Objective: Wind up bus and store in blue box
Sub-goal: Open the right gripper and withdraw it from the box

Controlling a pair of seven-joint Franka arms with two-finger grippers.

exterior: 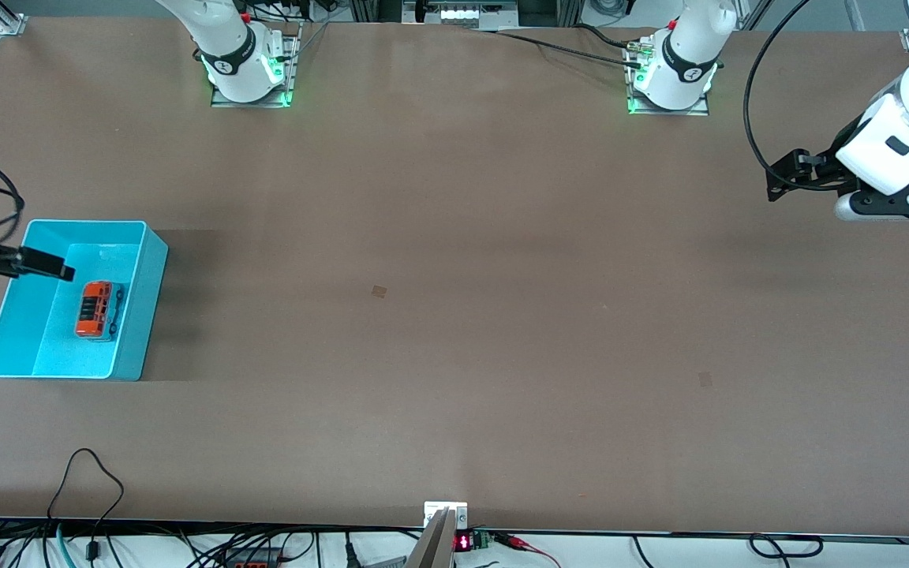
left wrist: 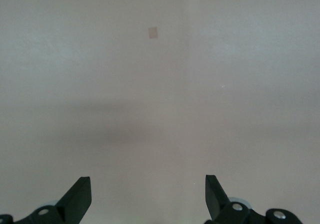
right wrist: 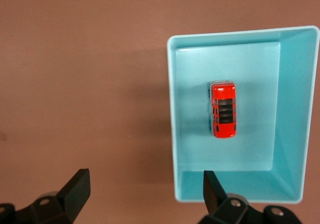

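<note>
The orange bus (exterior: pixel 98 309) lies on the floor of the blue box (exterior: pixel 145 315), at the right arm's end of the table. In the right wrist view the bus (right wrist: pixel 223 109) rests in the middle of the box (right wrist: pixel 172 109), touching no wall. My right gripper (right wrist: pixel 145 193) is open and empty, up in the air over the box's outer wall; one of its fingers (exterior: pixel 52 267) shows in the front view. My left gripper (exterior: pixel 786 175) is open and empty, held high over the left arm's end of the table, and waits; its wrist view (left wrist: pixel 148 194) shows only bare table.
Two small tape marks (exterior: pixel 379 291) (exterior: pixel 705 379) lie on the brown table. A loose black cable (exterior: pixel 84 481) loops onto the table edge nearest the front camera. The arm bases (exterior: pixel 249 71) (exterior: pixel 671 75) stand along the edge farthest from that camera.
</note>
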